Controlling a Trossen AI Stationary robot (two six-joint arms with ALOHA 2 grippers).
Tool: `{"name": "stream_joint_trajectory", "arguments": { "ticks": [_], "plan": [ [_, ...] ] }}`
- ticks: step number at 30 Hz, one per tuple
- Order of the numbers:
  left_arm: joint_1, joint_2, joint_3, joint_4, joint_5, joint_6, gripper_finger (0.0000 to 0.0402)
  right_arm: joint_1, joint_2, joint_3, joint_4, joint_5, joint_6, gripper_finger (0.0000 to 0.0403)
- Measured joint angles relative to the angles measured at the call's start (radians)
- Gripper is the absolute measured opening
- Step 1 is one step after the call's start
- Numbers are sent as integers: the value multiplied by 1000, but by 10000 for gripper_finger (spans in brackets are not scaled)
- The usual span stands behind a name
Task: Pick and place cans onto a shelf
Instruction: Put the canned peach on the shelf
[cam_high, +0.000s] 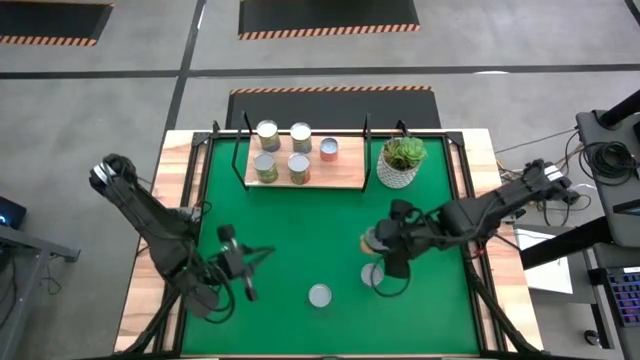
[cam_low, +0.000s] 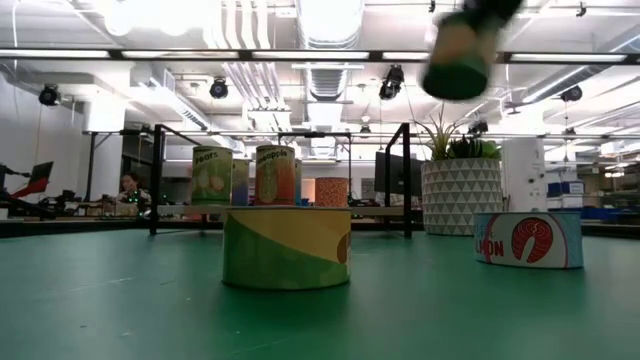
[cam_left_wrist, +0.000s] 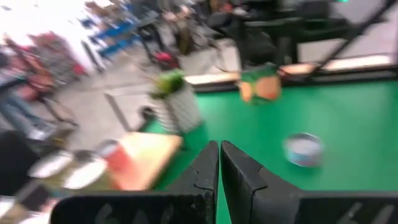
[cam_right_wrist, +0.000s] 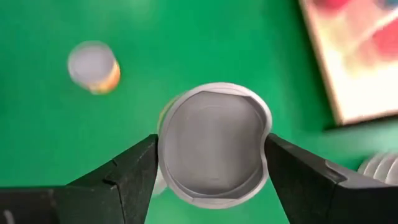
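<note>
My right gripper (cam_high: 383, 243) is shut on a can with a silver top (cam_right_wrist: 214, 143) and holds it high over the green mat; in the low view the can (cam_low: 460, 50) shows near the top. Two more cans stand on the mat on their bases: one (cam_high: 319, 295) near the front and one (cam_high: 372, 274) just below my right gripper. Several cans (cam_high: 267, 133) stand on the light-wood shelf (cam_high: 345, 172) at the far side. My left gripper (cam_high: 245, 262) is shut and empty over the mat's left part. My right gripper pinches the can between its two fingers (cam_right_wrist: 134, 168) on opposite sides of the side wall, just below the top rim (cam_right_wrist: 163, 149). The fingers come from above, pointing down. The can is top up and lifted clear of the mat.
A white pot with a green plant (cam_high: 401, 160) stands right of the shelf. The shelf's black wire frame (cam_high: 238, 150) rises at its ends. A black frame runs around the mat.
</note>
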Motion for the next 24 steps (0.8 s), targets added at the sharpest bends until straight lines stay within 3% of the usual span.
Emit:
{"name": "stream_joint_trajectory", "arguments": {
  "ticks": [5,12,19,24],
  "plan": [
    [0,-80,-28,-27,-123,49,0,-82,129,227,-32,-5,-200,262],
    [-1,-101,-35,-70,-129,-7,0,-257,335,508,-109,-8,-476,259],
    [-1,-90,-35,-73,-127,-3,0,-482,486,637,-130,-177,-552,237],
    [-1,-90,-35,-77,-127,6,0,-559,547,640,-146,-294,-555,219]
  ]
}}
